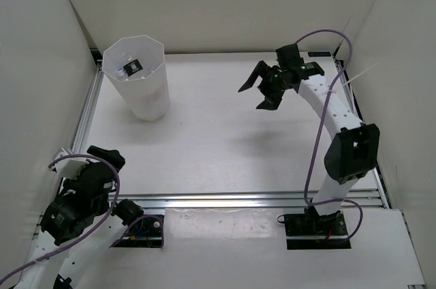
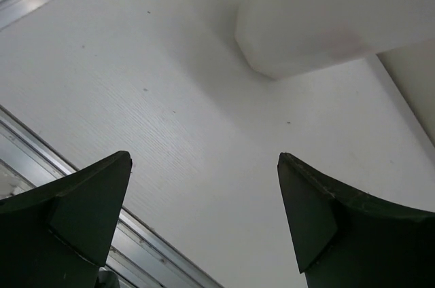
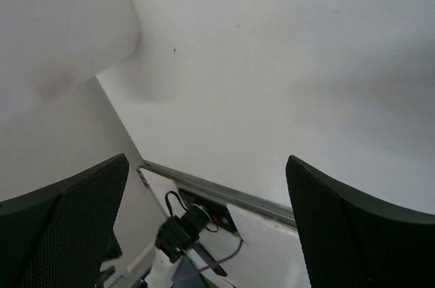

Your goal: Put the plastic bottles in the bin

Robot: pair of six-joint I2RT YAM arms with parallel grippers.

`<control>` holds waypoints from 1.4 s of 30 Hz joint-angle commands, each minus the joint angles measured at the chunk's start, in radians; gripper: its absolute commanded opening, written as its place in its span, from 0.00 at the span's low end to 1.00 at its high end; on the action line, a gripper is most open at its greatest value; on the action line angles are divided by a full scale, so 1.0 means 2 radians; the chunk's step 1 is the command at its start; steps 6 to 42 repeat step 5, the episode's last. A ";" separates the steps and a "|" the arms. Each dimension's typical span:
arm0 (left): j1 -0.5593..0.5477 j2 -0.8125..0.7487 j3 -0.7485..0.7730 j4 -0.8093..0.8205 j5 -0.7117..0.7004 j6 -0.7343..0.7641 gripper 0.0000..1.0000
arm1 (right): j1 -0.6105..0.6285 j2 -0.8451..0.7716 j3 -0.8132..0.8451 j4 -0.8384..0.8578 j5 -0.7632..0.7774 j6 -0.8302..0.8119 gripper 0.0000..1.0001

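1. The bin [image 1: 146, 98] is standing upright at the far left of the table [image 1: 225, 153]. It is tall, white and a bit see-through, with flat sides that make many corners at the rim.
2. A bottle with a black label [image 1: 131, 69] is lying down inside the bin. A faint pink patch is showing through the bin's wall, but what it is cannot be told.
3. The right claw [image 1: 250, 98] is hanging above the far right part of the table, well apart from the bin. Its two dark fingers are standing wide apart and holding nothing.
4. The left claw [image 2: 204, 220] is sitting at the near left, with the bin farther off in front of it. Its fingers are spread wide too, and they are empty.
5. The table is white with a fine wood grain. A shiny metal rail [image 1: 238, 199] is running along its near edge.
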 commanded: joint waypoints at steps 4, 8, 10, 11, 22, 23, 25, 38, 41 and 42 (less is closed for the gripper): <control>0.000 0.022 -0.045 0.022 -0.106 -0.012 1.00 | -0.001 -0.078 0.057 -0.044 0.019 -0.081 1.00; 0.000 0.029 -0.045 0.022 -0.106 -0.011 1.00 | -0.001 -0.078 0.063 -0.048 0.024 -0.088 1.00; 0.000 0.029 -0.045 0.022 -0.106 -0.011 1.00 | -0.001 -0.078 0.063 -0.048 0.024 -0.088 1.00; 0.000 0.029 -0.045 0.022 -0.106 -0.011 1.00 | -0.001 -0.078 0.063 -0.048 0.024 -0.088 1.00; 0.000 0.029 -0.045 0.022 -0.106 -0.011 1.00 | -0.001 -0.078 0.063 -0.048 0.024 -0.088 1.00; 0.000 0.029 -0.045 0.022 -0.106 -0.011 1.00 | -0.001 -0.078 0.063 -0.048 0.024 -0.088 1.00; 0.000 0.029 -0.045 0.022 -0.106 -0.011 1.00 | -0.001 -0.078 0.063 -0.048 0.024 -0.088 1.00; 0.000 0.029 -0.045 0.022 -0.106 -0.011 1.00 | -0.001 -0.078 0.063 -0.048 0.024 -0.088 1.00; 0.000 0.029 -0.045 0.022 -0.106 -0.011 1.00 | -0.001 -0.078 0.063 -0.048 0.024 -0.088 1.00; 0.000 0.029 -0.045 0.022 -0.106 -0.011 1.00 | -0.001 -0.078 0.063 -0.048 0.024 -0.088 1.00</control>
